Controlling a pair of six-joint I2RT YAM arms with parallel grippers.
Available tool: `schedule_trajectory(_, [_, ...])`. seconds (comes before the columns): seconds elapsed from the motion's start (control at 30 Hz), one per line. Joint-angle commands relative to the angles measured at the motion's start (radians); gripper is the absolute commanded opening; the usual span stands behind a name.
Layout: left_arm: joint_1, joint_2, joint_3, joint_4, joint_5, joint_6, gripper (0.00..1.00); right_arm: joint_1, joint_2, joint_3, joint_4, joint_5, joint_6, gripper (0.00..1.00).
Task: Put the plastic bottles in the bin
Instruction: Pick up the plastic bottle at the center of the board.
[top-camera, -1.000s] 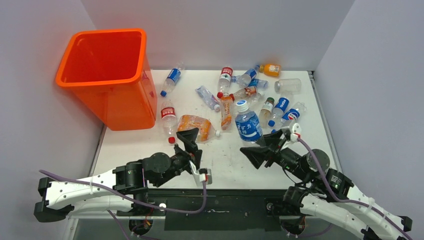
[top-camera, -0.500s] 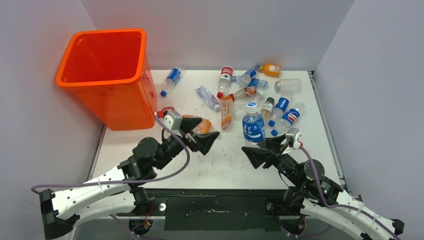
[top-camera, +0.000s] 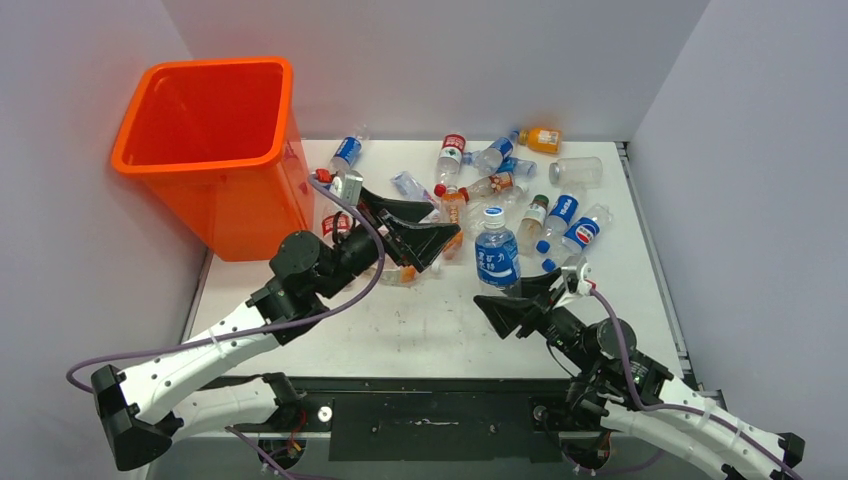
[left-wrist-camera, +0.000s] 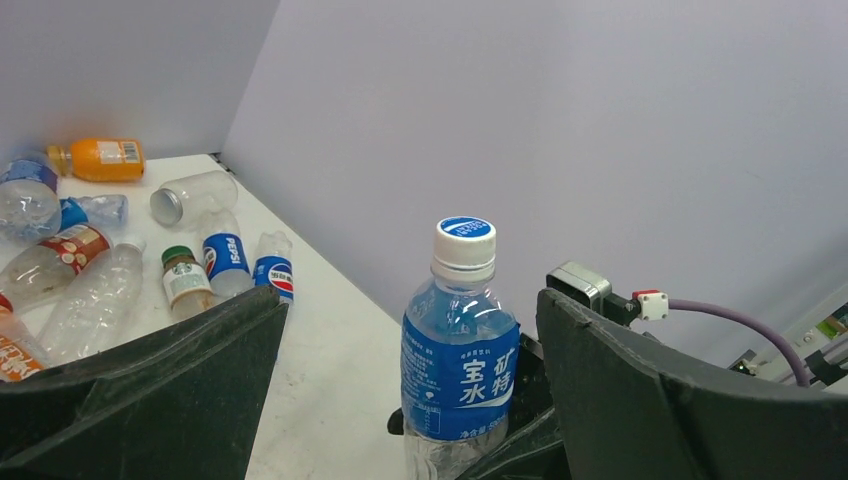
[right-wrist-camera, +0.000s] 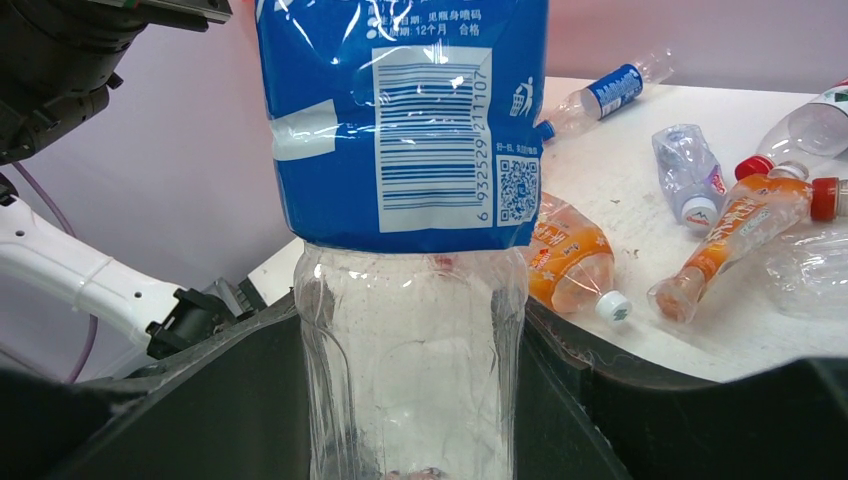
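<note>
My right gripper (top-camera: 516, 296) is shut on the clear lower body of an upright blue-labelled plastic bottle (top-camera: 497, 256) with a white cap. It holds the bottle near the middle of the table. In the right wrist view the bottle (right-wrist-camera: 410, 150) fills the gap between the fingers (right-wrist-camera: 200, 400). My left gripper (top-camera: 435, 228) is wide open and empty, raised left of that bottle and facing it. The left wrist view shows the bottle (left-wrist-camera: 462, 340) ahead between its fingers (left-wrist-camera: 180, 370). The orange bin (top-camera: 250, 210) stands at the far left. Several more bottles (top-camera: 500, 180) lie at the back right.
A crushed orange bottle (right-wrist-camera: 570, 260) lies on the table under my left gripper. A red-capped bottle (top-camera: 335, 225) lies beside the bin's wall. Grey walls close the back and both sides. A dark rail runs along the near edge (top-camera: 430, 400).
My left arm has swung up from the near edge towards the back, over the crushed orange bottle, with its open gripper turned towards the blue bottle. My right gripper has shifted the bottle slightly.
</note>
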Motion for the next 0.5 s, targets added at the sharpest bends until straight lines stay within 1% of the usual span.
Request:
schedule_trajectory(0.0, [0.001,0.028,0.052,0.029,0.058,0.016,0.96,-0.005,0.038,-0.008,0.099,-0.03,0.005,0.43])
schedule_trajectory(0.1, [0.001,0.078,0.11,-0.025,0.095,0.022,1.0,-0.005,0.057,-0.008,0.108,-0.027,0.004,0.42])
schedule_trajectory(0.2, [0.001,0.126,0.153,-0.066,0.125,0.023,0.92,-0.004,0.076,0.0,0.108,-0.025,0.001,0.42])
schedule_trajectory(0.4, [0.001,0.171,0.182,-0.056,0.165,0.011,0.8,-0.004,0.107,0.005,0.115,-0.032,-0.001,0.42])
schedule_trajectory(0.47, [0.0,0.189,0.203,-0.075,0.176,0.019,0.75,-0.005,0.109,0.007,0.12,-0.035,-0.005,0.41])
